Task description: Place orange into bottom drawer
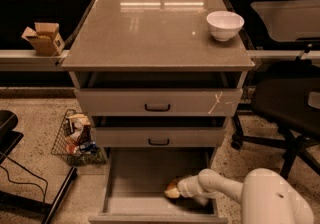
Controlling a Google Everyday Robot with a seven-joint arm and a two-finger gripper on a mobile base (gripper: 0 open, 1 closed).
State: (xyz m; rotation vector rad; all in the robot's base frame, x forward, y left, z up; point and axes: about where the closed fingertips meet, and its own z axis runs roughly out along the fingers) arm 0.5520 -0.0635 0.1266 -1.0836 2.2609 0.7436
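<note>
The bottom drawer (140, 175) is pulled out at the foot of the grey cabinet and shows a plain flat floor. My gripper (174, 191) reaches in from the lower right on its white arm (220, 188) and sits low over the drawer's front right part. It is shut on the orange (172, 187), a small round fruit that shows only partly at the gripper's tip, just above or on the drawer floor. The two upper drawers with black handles are closed.
A white bowl (225, 24) stands at the back right of the cabinet top (150, 28). A black office chair (290, 103) is to the right. A wire basket of items (77, 138) sits on the floor to the left, and a cardboard box (44, 38) on a ledge.
</note>
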